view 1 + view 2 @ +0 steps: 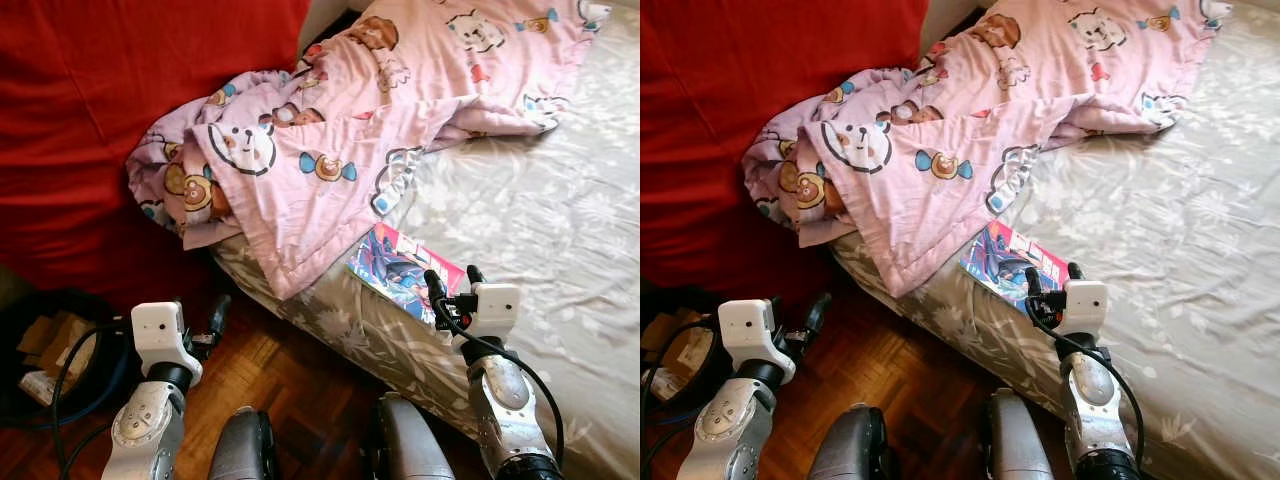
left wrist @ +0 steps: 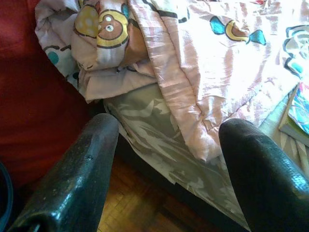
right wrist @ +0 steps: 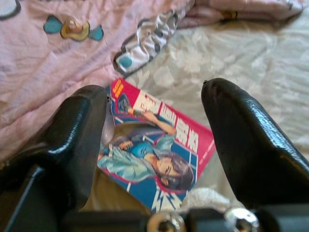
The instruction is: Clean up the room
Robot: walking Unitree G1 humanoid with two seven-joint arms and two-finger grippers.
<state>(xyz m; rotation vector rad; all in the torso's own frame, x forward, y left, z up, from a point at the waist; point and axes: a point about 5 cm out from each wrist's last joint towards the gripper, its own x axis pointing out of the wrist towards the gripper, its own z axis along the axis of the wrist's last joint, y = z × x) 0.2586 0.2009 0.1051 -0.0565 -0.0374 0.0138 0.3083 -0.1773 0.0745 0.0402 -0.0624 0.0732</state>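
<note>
Right wrist view showing the right gripper (image 3: 154, 140) with fingers spread wide apart, framing a thin paperback comic book (image 3: 157, 147) lying flat on the grey floral bedsheet (image 1: 540, 200), close to the mattress edge nearest the robot. Sitting just beside the hem of the pink cartoon-print blanket (image 1: 350, 120), one corner possibly tucked under it; contact not confirmable. Judging the book light, flexible rather than rigid, with a glossy cover likely slippery against the black fingers (image 3: 77, 130). Lying flush on soft bedding, so offering no gap beneath; pressing down likely sinking it into the mattress. Recommending a pinch across the short side at the exposed edge toward the bed's rim, or sliding it partly over the rim to expose a lip. Long axis running diagonally across the head views, from near the blanket hem down toward the right gripper (image 1: 452, 290); cover facing up, the end with the title lettering seemingly pointing away from the blanket. Left gripper (image 1: 215, 315) hovering high over the parquet floor (image 1: 290, 380) beside the bed, fingers (image 2: 72, 183) likewise standing apart, holding nothing. Blanket itself bunching in a heap against the red wall (image 1: 90, 120), soft and bulky, needing a gathered grab.
</note>
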